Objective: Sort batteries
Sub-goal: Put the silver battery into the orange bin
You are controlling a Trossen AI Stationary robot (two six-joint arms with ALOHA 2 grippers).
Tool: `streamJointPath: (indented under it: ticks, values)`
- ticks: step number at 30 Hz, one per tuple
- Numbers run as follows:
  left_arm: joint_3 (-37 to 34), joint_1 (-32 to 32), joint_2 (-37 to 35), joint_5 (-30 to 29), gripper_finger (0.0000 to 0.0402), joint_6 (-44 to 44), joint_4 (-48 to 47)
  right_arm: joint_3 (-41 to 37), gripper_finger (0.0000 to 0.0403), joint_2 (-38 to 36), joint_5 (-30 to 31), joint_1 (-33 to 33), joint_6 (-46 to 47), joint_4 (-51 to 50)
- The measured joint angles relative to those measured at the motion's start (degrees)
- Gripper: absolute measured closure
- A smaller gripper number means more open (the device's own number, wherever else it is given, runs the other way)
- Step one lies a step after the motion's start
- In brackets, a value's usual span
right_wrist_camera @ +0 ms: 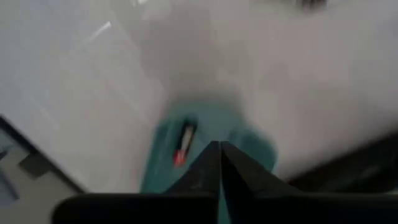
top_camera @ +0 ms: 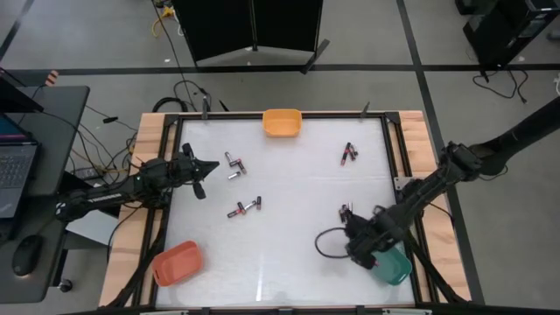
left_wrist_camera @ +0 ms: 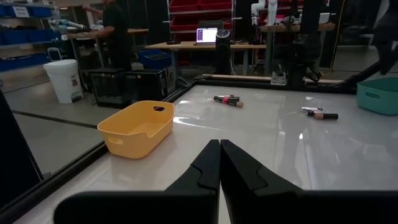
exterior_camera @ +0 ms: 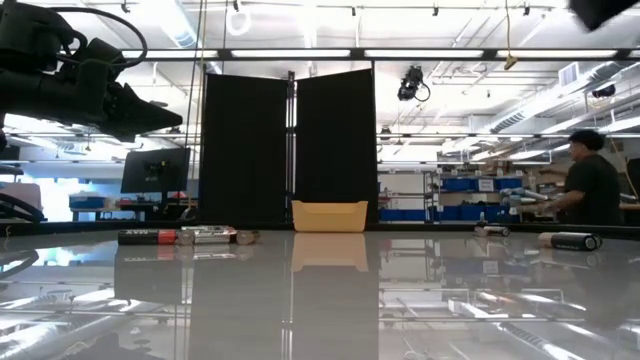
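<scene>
From above, batteries [top_camera: 234, 164] lay scattered on the white table [top_camera: 289, 254]; the right gripper [top_camera: 367, 254] hung over the teal bin [top_camera: 395, 268]. The left gripper [left_wrist_camera: 219, 163] showed fingers pressed together, empty. The right wrist view showed closed fingers above a battery [right_wrist_camera: 184, 142] inside that bin.

Right wrist view, blurry overall. Right gripper [right_wrist_camera: 219, 148] has its two dark fingers [right_wrist_camera: 202, 165] pressed together, tips meeting, nothing between them. Directly past the fingertips sits a teal bin [right_wrist_camera: 249, 140], seen from above, partly covered by the fingers. One battery [right_wrist_camera: 184, 142] lies inside the bin, dark body with a red end, angled, just beside the finger tips. Pale glossy tabletop [right_wrist_camera: 93, 93] surrounds the bin, with a bright streak of reflected light. Dark table edge [right_wrist_camera: 348, 165] runs to the right of the bin.
</scene>
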Motion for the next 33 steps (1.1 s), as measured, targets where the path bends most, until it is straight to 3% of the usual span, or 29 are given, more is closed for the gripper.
streamJointPath:
  ticks: [6, 10, 17, 21, 28, 33]
  values:
    - [0.39, 0.02, 0.00, 1.45, 0.0385, -0.82, -0.73, -2.21, 0.0394, 0.00, 8.21, -10.16, -19.34, 8.61]
    - [1.16, 0.02, 0.00, 1.74, 0.0385, -1.90, -1.76, -6.60, 0.0395, 0.00, 14.65, -15.99, -32.75, 24.57]
    - [1.16, 0.02, 1.40, 5.60, 0.0385, -3.08, -1.69, -19.34, 0.0396, 0.00, 12.78, -25.77, -52.72, 65.11]
    - [1.45, 0.02, 3.68, 9.10, 0.0385, -4.98, -2.34, -24.49, 0.0395, 0.00, 10.61, -31.20, -57.94, 80.16]
    - [9.57, 0.00, 10.97, 9.75, 0.0385, -7.78, -13.48, -25.77, 0.0394, 0.00, 9.03, -38.32, -60.07, 84.69]
    - [13.00, -1.02, 18.85, 11.15, 0.0385, -12.96, -14.83, -25.77, 0.0391, 0.00, 9.01, -40.04, -62.99, 84.72]
